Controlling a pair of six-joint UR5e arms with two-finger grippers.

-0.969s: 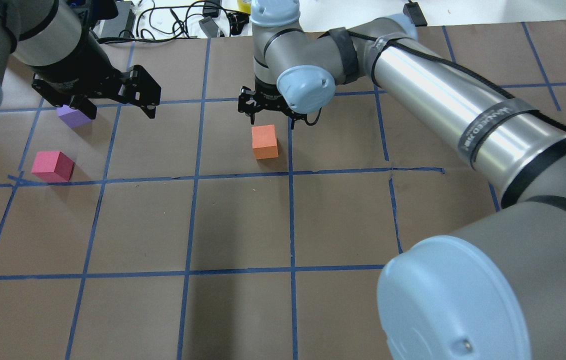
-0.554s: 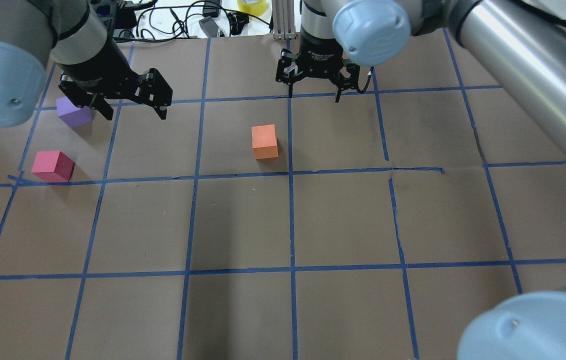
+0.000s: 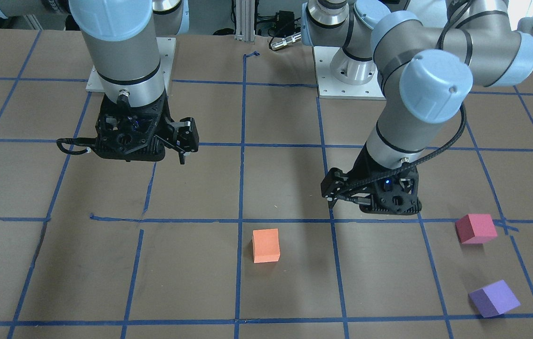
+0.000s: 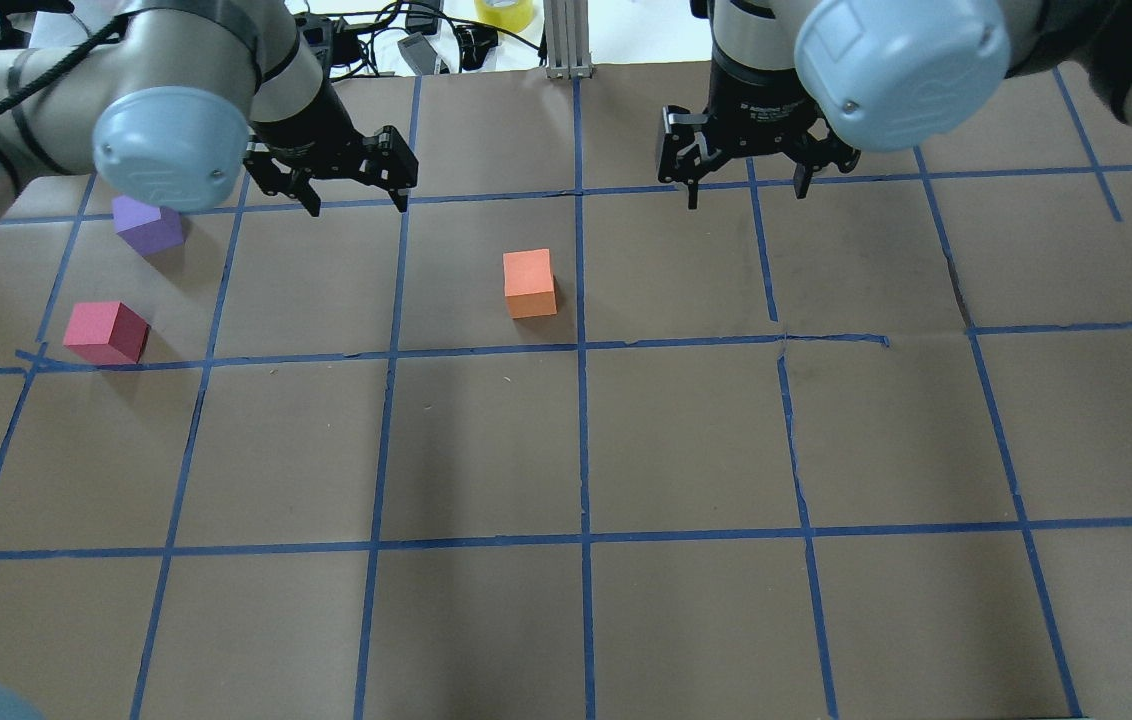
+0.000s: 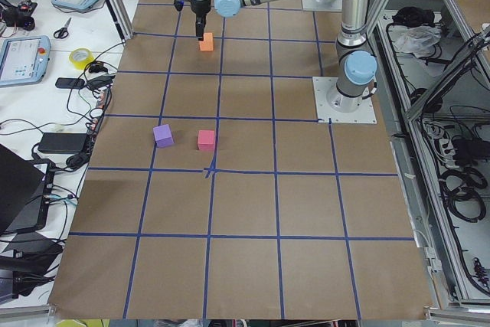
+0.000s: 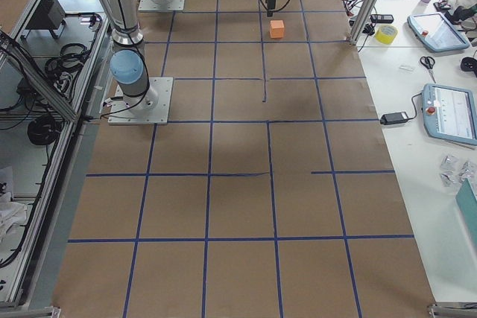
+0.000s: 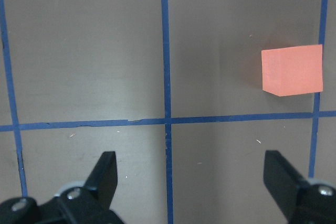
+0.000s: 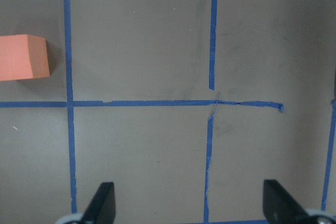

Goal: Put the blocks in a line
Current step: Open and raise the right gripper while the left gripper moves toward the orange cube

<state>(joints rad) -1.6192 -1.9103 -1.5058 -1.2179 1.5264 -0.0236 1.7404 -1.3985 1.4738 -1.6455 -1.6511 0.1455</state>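
1. Brown paper covered the desk (image 4: 686, 440), crossed by blue tape lines (image 4: 583, 450). In the overhead view the orange block (image 4: 530, 284) sat a little above the middle, just left of a vertical line. The pinkish-red block (image 4: 106, 332) lay near the left edge, with the purple block (image 4: 149, 224) above it, its top corner hidden behind the left arm's elbow cap. The left fingers (image 4: 310, 198) hung spread wide in the upper left, holding nothing. The right fingers (image 4: 691, 192) hung equally wide and empty in the upper right of centre.
2. In the front-facing view the orange block stood low in the centre. The pinkish-red block was at the right, and the purple one was below it in the lower right corner, turned at an angle to the lines. Both grippers hung above the desk, clear of all three blocks; their spread was hard to read from this angle.
3. From the left end, purple and pinkish-red sat side by side left of centre, near but apart, with orange far off at the top.
4. From the right end, the orange block showed at the top, with a bit of the purple block behind the gripper.
5. In the left wrist view the fingers were wide at the bottom corners, with orange at the upper right.
6. In the right wrist view the fingers were wide, with orange cut off by the left edge.
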